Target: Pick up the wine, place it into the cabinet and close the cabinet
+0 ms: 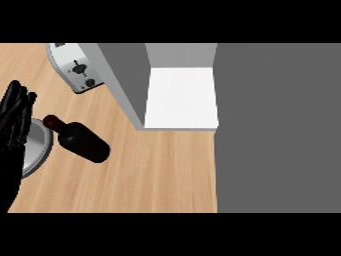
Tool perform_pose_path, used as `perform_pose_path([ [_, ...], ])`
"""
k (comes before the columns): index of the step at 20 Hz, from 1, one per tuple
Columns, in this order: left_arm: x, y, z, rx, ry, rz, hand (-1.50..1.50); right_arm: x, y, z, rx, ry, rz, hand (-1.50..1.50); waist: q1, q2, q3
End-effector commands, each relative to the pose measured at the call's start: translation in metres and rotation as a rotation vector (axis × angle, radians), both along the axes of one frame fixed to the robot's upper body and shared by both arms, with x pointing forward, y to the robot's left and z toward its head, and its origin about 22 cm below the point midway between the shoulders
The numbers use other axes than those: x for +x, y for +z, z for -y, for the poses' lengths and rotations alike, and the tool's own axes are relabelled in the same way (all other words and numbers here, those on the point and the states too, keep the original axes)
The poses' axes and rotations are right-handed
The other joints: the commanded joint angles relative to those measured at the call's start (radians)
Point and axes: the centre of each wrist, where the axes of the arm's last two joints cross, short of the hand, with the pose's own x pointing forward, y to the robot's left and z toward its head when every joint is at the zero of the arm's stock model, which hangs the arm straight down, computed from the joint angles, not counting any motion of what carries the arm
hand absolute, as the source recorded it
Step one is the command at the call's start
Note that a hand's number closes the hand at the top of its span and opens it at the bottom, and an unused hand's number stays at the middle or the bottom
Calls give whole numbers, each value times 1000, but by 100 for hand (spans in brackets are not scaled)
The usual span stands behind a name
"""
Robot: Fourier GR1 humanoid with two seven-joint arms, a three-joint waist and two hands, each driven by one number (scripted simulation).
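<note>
Since yet to grasp anything, calling it step one: pick-up. Head view only. Seeing wine (83,141) lying on its side on counter (158,175), neck toward upper left, just beside grey round dish (41,150). Left robot hand (7,137) resting at left edge, fingers straight, holding nothing, near wine's neck but apart. Right robot hand out of view. Next: curl fingers round wine's body, lift, carry right into open cabinet (180,95). Watch open door (121,80) standing right of opening, away from wine; toaster (77,70) behind, well apart.
</note>
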Motion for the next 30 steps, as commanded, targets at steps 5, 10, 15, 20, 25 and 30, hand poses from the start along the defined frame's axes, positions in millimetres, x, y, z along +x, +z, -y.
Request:
perform_pose_path([
  [5, 21, -14, 21, -62, 514, -9, -150, -20, 1, 3, 42, 75, -3, -150, -50, 2, -28],
  [10, 46, -11, 58, -378, 570, -94, -150, -35, -7, -5, -4, 318, -169, -150, -77, 4, -31],
  [15, 66, 1, 115, -405, 571, -83, -150, -53, 28, -12, 23, 286, -181, -150, -37, 0, -31],
  [20, 88, 18, 158, -412, 562, -78, -150, -71, 38, 8, 3, 310, -185, -150, -34, 0, -30],
  [25, 85, 39, 168, -437, 568, -65, -150, -79, 53, -2, 27, 286, -199, -150, -20, -5, -30],
  [30, 86, 47, 174, -465, 579, -61, -150, -74, 63, -1, 7, 291, -183, -150, -20, -5, -30],
])
